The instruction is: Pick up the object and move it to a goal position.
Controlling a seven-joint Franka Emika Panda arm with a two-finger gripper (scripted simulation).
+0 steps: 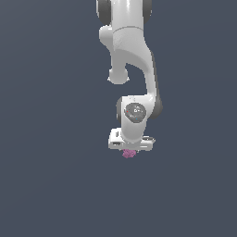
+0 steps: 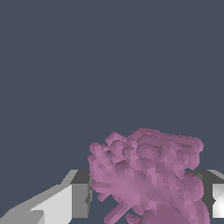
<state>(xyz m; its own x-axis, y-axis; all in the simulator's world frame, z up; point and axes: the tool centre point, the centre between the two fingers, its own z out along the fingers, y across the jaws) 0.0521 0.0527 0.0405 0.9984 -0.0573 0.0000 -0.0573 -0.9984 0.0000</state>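
Object: a pink-purple lumpy clump, irregular and bumpy, is seen between the two fingers in the wrist view.
Object position: in the exterior view it is found directly under the white hand, much smaller than it.
Claw: the claw is closed on the clump; a finger is pressed against one flank and the other finger against the opposite flank.
Arm: the white arm is shown descending from the upper edge of the exterior view, wrist pointed downward.
Surroundings: a plain dark blue-grey worktop is seen on all sides; contact between clump and worktop cannot be judged.
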